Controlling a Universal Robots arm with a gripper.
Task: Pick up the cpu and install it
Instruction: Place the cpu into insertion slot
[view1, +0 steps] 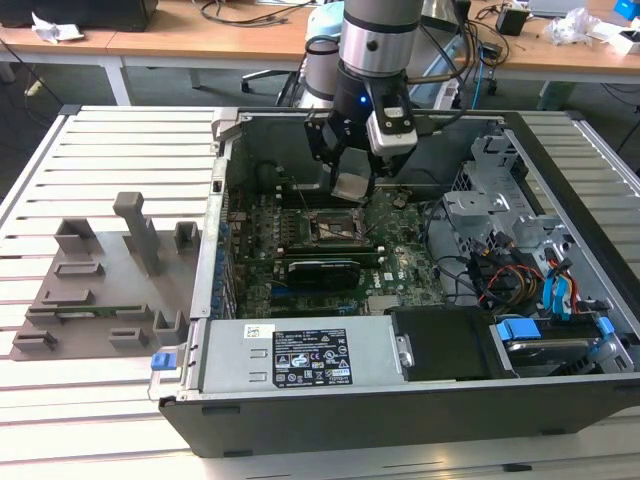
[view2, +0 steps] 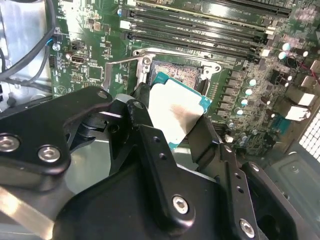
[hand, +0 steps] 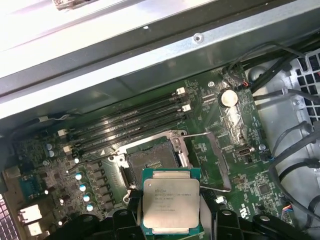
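The cpu (view1: 352, 186), a flat square chip with a pale silver top and a green rim, hangs tilted inside the open computer case, and my gripper (view1: 352, 178) is shut on it. In both wrist views black fingers (view2: 141, 97) clamp two opposite edges of the cpu (view2: 175, 112) (hand: 171, 201). It is above the motherboard, just to one side of the open socket (hand: 152, 159) and not touching it. The socket (view1: 335, 228) has its metal frame and thin lever raised, and its contact field is bare.
Memory slots (hand: 130, 125) run beside the socket. An expansion card (view1: 325, 270) and the power supply (view1: 300, 350) lie nearer the case front. A drive cage with cables (view1: 520, 260) takes up the exterior view's right. Grey fixture blocks (view1: 100, 280) stand on the slatted table at its left.
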